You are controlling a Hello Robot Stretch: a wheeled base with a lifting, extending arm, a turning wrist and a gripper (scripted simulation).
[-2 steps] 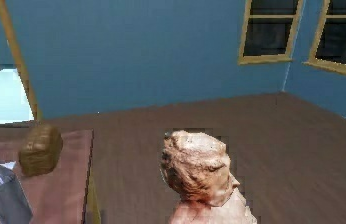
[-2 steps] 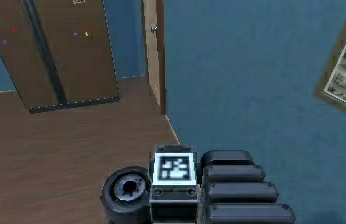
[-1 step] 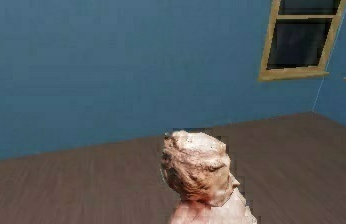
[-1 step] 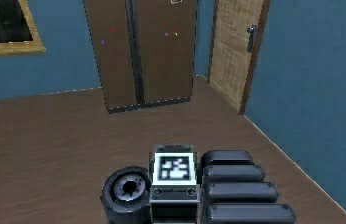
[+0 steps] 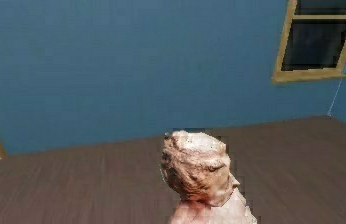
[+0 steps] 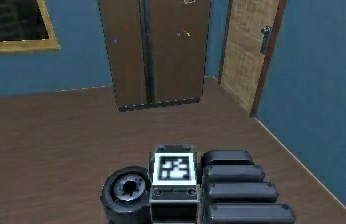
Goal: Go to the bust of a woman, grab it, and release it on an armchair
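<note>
1. While the arm point(image 6: 243, 185) sits tucked in short, the gripper point(image 6: 128, 193) is the dark round part just left of the white square with black marks point(image 6: 176, 168). I think the arm is short like this so it does not bump things when the robot drives or turns.
2. I cannot make out the gripper's far end or its fingers. So I cannot tell if it has hold of anything or not.
3. The bust point(image 5: 199, 172) is big and low in the forward view, with pale hair and a pinkish neck. It hides what is under it, so I cannot tell if it rests on something or is lifted up. I also cannot tell how near it is to the gripper.
4. Far out past the gripper stands a tall dark fridge point(image 6: 161, 50) with two doors, against the blue wall point(image 6: 81, 60). Out and to the right of the gripper is a wooden door point(image 6: 249, 55). Out and to the left is a window with a yellow frame point(image 6: 16, 25). Brown floor point(image 6: 81, 130) lies between the gripper and all of these.
5. My guess is that the next job is to find an armchair, because that is where the bust must go down. The bust looks heavy on top, so it could tip on a soft seat.
</note>
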